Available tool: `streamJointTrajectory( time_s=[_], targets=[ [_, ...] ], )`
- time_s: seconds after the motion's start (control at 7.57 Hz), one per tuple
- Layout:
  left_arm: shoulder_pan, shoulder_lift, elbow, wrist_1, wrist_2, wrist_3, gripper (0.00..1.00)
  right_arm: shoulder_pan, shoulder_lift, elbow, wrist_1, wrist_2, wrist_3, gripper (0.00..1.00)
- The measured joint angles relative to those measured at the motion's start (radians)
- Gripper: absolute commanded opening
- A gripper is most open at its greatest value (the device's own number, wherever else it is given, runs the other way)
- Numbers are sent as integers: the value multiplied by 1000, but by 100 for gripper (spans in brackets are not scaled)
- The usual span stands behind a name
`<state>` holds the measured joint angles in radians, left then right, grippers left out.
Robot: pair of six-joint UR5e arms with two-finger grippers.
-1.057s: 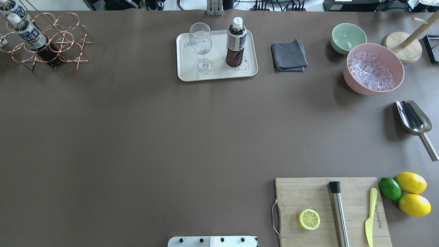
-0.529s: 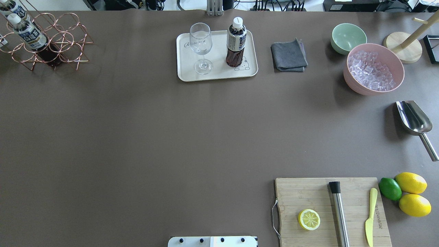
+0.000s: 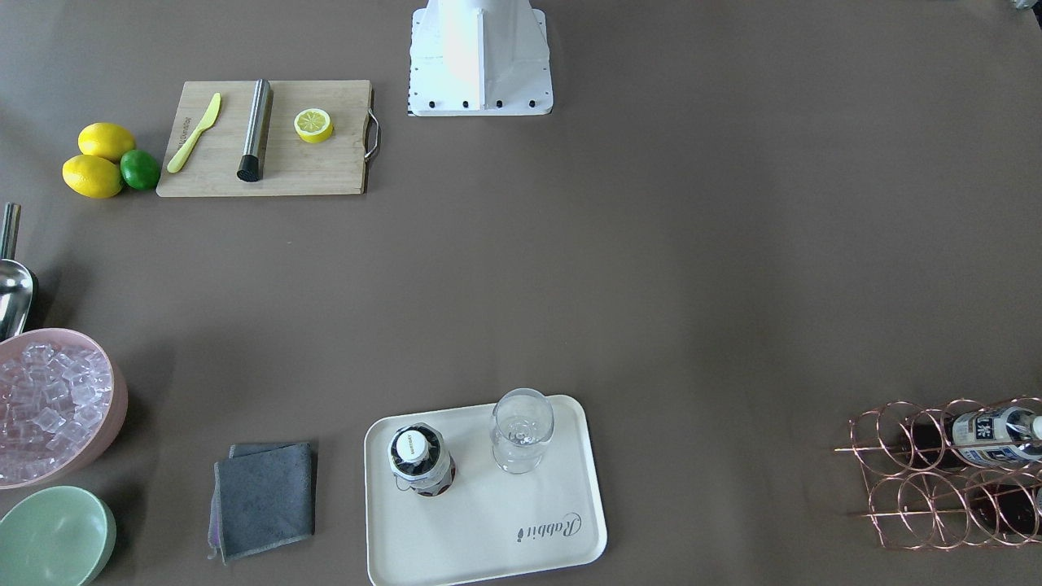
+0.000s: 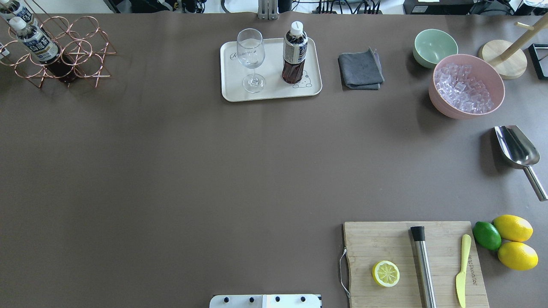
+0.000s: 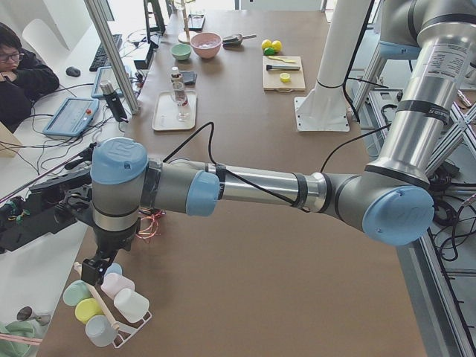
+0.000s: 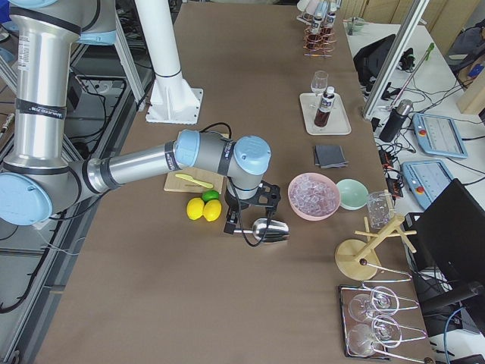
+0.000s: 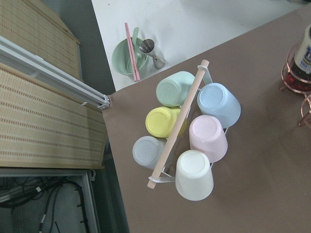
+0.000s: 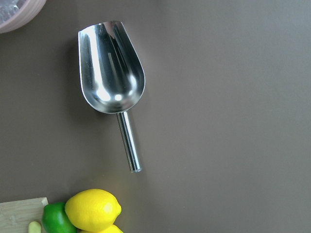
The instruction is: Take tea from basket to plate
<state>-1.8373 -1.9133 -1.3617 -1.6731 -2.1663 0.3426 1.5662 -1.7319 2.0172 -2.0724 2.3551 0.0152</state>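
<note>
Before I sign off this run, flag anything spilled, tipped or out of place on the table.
Nothing stands out. The tea stands upright on the plate beside the wine glass, two more bottles sit in the basket, and no spill shows on the table.

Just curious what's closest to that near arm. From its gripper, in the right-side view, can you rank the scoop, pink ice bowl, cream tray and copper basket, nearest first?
1. metal scoop, on the table just below the right gripper.
2. pink ice bowl, just beyond the scoop.
3. cream tray, midway up the table.
4. copper basket, at the far end.
</note>
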Motion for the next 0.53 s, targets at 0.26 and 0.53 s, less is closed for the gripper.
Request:
streamJointTrajectory(
  time_s=[0.26,0.53],
  targets=[
    [56,52,-40,1,-50,-264,98,0,-1,0,0,0,-10,100],
    [95,119,-50,4,-141,-429,97,-1,-1,-1,-1,1,-12,100]
  ],
)
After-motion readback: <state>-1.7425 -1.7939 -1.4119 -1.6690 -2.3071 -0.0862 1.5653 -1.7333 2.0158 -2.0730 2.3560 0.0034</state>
